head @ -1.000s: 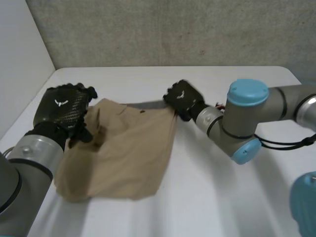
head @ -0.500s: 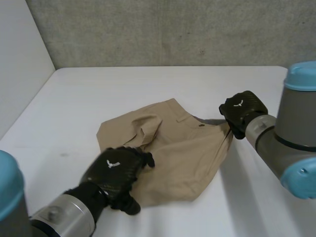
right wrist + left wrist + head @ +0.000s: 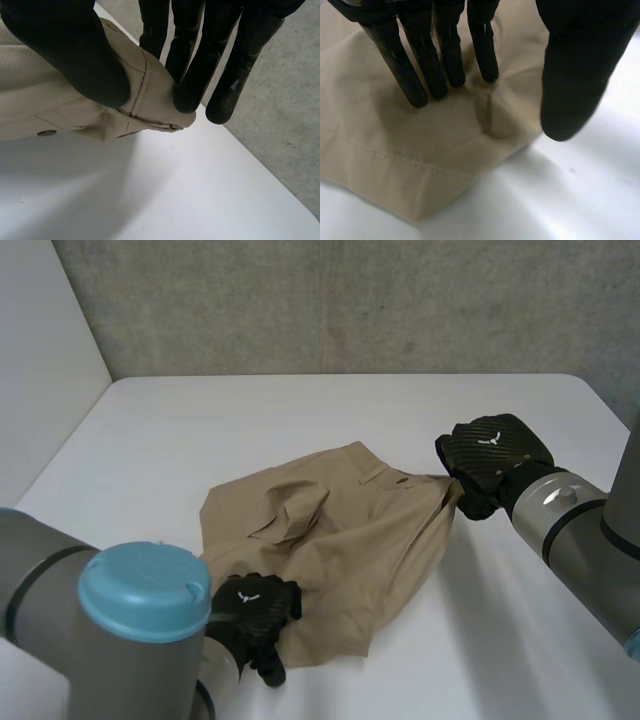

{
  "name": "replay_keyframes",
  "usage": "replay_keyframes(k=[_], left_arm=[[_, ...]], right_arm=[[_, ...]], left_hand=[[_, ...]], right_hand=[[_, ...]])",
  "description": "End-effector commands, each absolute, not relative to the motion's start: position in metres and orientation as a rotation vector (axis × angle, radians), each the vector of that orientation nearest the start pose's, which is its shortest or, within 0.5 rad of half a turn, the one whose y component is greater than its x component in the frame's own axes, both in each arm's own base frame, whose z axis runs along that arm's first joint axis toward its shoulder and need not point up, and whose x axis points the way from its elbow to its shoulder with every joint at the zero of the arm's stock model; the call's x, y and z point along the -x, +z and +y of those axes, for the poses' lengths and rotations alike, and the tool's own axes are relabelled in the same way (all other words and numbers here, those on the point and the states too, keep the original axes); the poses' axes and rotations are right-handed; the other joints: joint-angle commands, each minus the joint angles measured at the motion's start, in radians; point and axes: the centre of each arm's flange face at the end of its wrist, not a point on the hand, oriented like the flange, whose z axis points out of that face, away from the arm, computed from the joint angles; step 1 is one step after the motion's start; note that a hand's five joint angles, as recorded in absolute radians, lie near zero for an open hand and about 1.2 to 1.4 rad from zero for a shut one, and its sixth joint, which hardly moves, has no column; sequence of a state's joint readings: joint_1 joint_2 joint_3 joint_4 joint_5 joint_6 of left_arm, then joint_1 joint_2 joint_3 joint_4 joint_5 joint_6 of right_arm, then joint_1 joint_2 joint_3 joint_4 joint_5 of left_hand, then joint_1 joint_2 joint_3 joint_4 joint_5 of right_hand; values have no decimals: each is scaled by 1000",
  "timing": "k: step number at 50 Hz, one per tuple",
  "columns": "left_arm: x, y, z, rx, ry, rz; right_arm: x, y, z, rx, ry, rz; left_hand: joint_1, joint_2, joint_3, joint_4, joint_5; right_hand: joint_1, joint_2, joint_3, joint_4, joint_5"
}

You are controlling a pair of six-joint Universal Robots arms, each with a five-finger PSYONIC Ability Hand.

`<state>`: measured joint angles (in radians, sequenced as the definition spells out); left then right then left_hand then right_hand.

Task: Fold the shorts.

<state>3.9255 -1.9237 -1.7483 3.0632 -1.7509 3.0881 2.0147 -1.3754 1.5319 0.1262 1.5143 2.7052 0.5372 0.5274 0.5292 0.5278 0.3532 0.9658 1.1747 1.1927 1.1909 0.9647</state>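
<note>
The tan shorts (image 3: 340,540) lie crumpled and partly spread on the white table (image 3: 300,410). My right hand (image 3: 490,455) holds their right waistband corner well above the table. In the right wrist view the thumb (image 3: 65,50) and fingertips pinch the rolled waistband (image 3: 145,95) between them. My left hand (image 3: 255,612) rests on the near left hem. In the left wrist view its straight fingers (image 3: 440,50) press down on the cloth (image 3: 420,145), raising a small ridge. The thumb (image 3: 575,75) stands apart by the cloth's edge, over the table.
A grey wall (image 3: 350,300) runs along the table's far edge and a pale wall (image 3: 40,360) stands at the left. Bare table surface lies beyond the shorts and to the right of my right hand.
My right hand has pulled the shorts to the right and nearer. My left hand has left the far left edge and come down onto the near hem.
</note>
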Motion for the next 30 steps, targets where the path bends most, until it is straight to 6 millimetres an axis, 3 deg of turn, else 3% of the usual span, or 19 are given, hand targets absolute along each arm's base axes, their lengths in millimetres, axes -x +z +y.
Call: replay_keyframes(k=[1,3,7,13,18,25,29,30], left_arm=[[296,143,-140,-889,-1637,2788],[299,145,-143,-880,-1691,2770],[307,151,-153,-853,-1801,2735],[308,155,-168,-851,-1818,2694],[303,163,-161,-857,-1839,2688],[299,213,-161,-788,-2059,2608],[291,252,-155,-759,-2194,2529],[286,275,-153,-739,-2279,2463]], right_arm=[[-259,249,-232,1102,-1851,2222],[-259,248,-232,1103,-1848,2222],[-259,248,-232,1103,-1849,2219],[-259,251,-232,1108,-1864,2208],[-258,253,-230,1098,-1875,2202],[-257,254,-228,1113,-1874,2206],[-252,285,-217,1083,-1992,2123],[-249,300,-212,1067,-2051,2081]], left_hand=[[699,709,707,708,708],[859,868,867,868,868],[859,869,867,868,869],[859,869,867,868,869],[859,869,867,868,869],[859,869,867,868,869],[859,869,867,868,869],[859,869,867,868,869]], right_hand=[[430,222,204,205,257],[430,222,204,205,257],[430,222,204,205,257],[430,222,204,205,257],[430,222,204,205,257],[430,222,204,205,257],[430,222,204,205,257],[430,222,204,205,257]])
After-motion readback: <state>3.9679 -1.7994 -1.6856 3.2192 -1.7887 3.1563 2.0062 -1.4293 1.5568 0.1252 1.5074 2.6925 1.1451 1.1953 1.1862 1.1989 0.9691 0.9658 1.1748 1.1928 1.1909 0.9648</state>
